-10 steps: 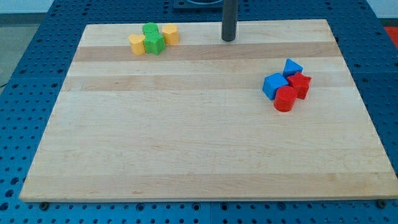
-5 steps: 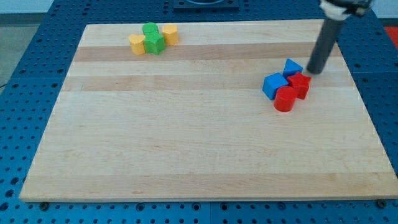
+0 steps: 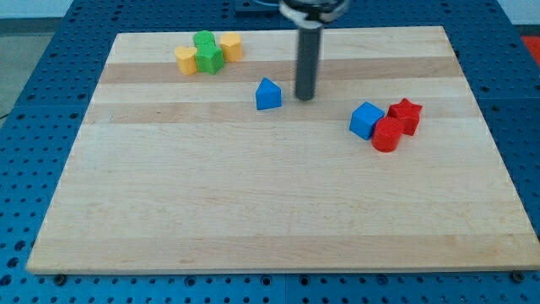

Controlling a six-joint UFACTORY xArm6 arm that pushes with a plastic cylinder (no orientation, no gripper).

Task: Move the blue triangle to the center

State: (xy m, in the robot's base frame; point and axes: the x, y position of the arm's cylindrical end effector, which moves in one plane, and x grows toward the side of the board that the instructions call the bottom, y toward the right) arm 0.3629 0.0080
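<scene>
The blue triangle point(image 3: 268, 94) lies on the wooden board point(image 3: 270, 203), above the middle and a little left of it. My tip point(image 3: 305, 96) stands just to the triangle's right, with a small gap between them. A blue cube point(image 3: 367, 120) sits at the view's right, touching a red cylinder point(image 3: 387, 134) with a red star-shaped block point(image 3: 406, 115) beside it.
At the view's top left a cluster holds two green blocks point(image 3: 206, 51) between a yellow block point(image 3: 186, 60) and a yellow heart-shaped block. The board's edges drop to a blue perforated table point(image 3: 34, 101).
The blue triangle has slid from the red and blue cluster at the right to the upper middle. My tip swept left behind it. The blue cube shifted slightly left.
</scene>
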